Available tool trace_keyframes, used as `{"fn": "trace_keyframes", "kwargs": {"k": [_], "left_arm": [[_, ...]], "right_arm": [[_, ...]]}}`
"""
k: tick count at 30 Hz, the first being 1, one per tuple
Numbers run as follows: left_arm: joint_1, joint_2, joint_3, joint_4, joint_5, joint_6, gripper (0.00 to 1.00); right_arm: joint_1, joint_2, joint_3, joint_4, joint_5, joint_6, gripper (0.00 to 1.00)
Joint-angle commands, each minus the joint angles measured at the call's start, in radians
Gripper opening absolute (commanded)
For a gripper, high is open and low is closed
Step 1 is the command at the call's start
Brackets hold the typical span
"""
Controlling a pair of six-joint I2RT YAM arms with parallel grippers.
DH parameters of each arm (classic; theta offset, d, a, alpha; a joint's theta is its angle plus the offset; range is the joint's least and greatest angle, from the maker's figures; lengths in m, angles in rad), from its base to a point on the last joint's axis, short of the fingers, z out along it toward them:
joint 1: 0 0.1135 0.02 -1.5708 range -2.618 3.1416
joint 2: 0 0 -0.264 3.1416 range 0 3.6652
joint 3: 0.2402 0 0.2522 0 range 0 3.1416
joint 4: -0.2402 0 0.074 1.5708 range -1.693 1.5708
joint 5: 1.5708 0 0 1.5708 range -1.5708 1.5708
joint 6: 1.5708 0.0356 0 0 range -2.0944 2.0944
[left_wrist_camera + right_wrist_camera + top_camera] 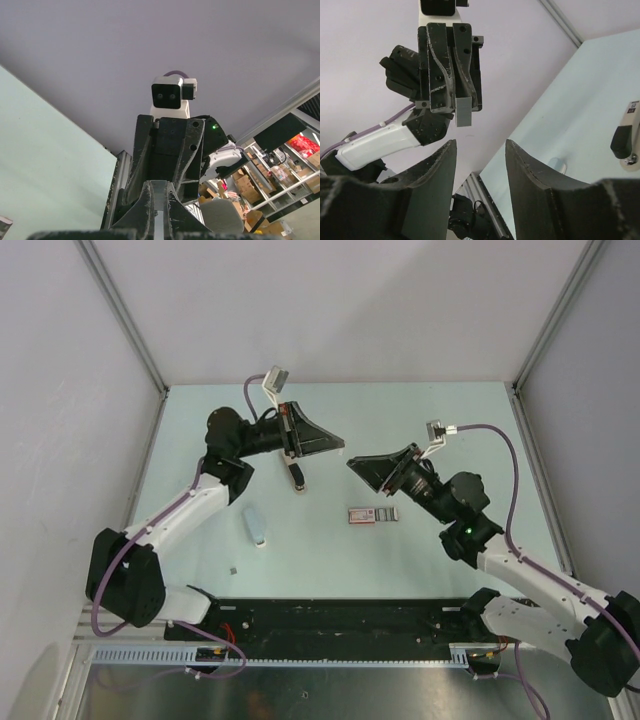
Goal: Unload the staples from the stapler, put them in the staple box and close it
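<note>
My left gripper [341, 446] is held above the table, pointing right, and is shut on a short grey strip of staples [163, 197]. The strip sticks out of its fingertips in the right wrist view [463, 111]. My right gripper [351, 464] is open and empty and faces the left one tip to tip, a small gap apart; the strip lies outside its jaws [480, 145]. The black-and-cream stapler [296, 476] lies on the table below the left gripper and shows at the right edge of the right wrist view [626, 137].
A small red-and-white box [361, 514] lies mid-table with a grey staple strip [388, 513] beside it. A pale blue cylinder-like object [256, 525] lies to the left, and a tiny grey bit [233, 567] lies nearer the front edge. Grey walls enclose the table.
</note>
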Motion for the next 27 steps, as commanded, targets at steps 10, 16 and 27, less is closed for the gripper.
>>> {"fn": "trace_keyframes", "kwargs": {"k": [10,16,27], "left_arm": [[0.001,-0.030,-0.030,0.104,-0.002,-0.047,0.00],[-0.005,-0.030,-0.028,0.104,0.000,-0.045,0.00],[-0.009,-0.028,-0.027,0.105,0.006,-0.038,0.01]], "right_arm": [[-0.005,0.057,0.066,0.162,-0.050,0.059,0.48],[-0.005,0.080,0.081,0.174,-0.061,0.066,0.45],[-0.004,0.112,0.087,0.190,-0.067,0.082,0.37]]}}
